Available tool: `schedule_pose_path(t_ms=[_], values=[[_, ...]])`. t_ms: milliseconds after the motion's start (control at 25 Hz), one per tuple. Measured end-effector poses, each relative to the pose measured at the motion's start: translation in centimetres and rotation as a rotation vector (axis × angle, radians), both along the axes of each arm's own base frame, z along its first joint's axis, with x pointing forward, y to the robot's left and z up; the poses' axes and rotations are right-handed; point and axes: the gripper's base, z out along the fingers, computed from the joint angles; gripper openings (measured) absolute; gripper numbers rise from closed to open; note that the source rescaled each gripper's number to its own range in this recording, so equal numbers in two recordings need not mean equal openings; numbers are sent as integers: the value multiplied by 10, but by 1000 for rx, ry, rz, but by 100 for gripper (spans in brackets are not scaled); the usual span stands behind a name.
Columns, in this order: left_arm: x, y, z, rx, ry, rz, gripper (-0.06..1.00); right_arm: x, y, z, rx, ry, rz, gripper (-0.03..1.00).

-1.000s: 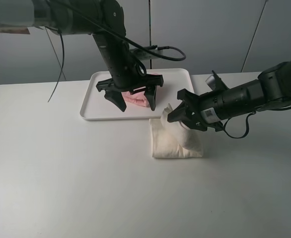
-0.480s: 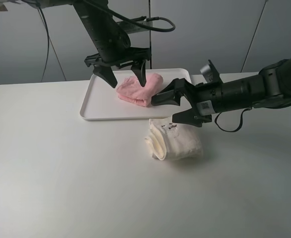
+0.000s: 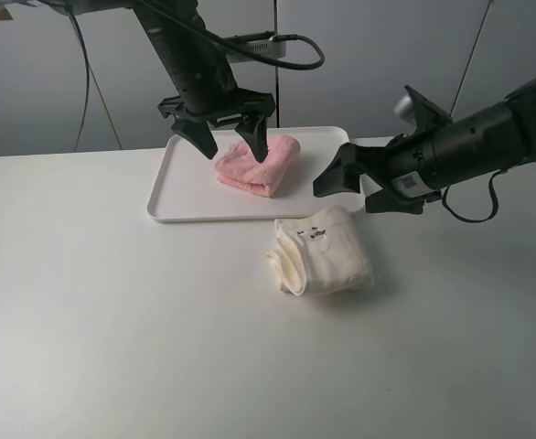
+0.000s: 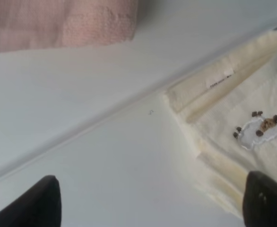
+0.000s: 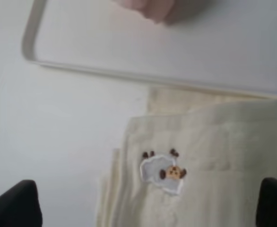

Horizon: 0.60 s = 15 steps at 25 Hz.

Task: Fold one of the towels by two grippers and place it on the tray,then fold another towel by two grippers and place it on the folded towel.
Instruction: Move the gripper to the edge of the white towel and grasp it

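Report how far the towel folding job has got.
Done: the pink towel lies folded on the tray. In hand: nothing; the cream towel sits folded on the table, left gripper and right gripper open above. Left: stacking it on the pink one.

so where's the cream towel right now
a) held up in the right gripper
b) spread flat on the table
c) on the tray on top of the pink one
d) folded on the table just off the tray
d, the cream towel lies folded on the table beside the tray, while the pink towel sits alone on the tray and both grippers are open and empty.
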Motion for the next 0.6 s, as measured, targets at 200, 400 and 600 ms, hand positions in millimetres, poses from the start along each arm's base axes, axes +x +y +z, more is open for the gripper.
schedule_pose_path(t_ms=[200,400,600], values=[[0,1,0,13,-15,-36,99,4,-8,-10,-130,104,-20,95],[2,4,0,47,-35,-46,99,17,-1,-20,-133,202,47,92],[-1,10,19,63,-91,-63,99,39,6,-35,-138,283,117,92]])
